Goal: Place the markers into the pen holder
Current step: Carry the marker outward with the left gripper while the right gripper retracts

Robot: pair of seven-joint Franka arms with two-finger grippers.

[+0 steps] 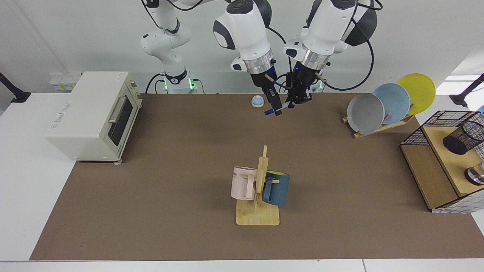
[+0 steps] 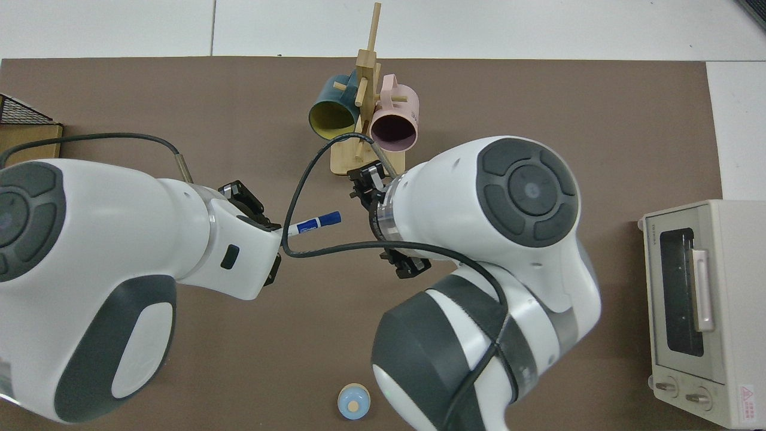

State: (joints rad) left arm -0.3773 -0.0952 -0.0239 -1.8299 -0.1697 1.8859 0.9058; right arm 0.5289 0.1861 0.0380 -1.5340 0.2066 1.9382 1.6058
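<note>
The marker hung in the air above the far side of the table, between the two arms. The left gripper had its fingers closed on the white end, while the right gripper was open and did not hold it. Gripped by one end only, the marker could swing or slip on the way to the pen holder, which stood well apart on its shelf.

"ME" on pink mug
</note>
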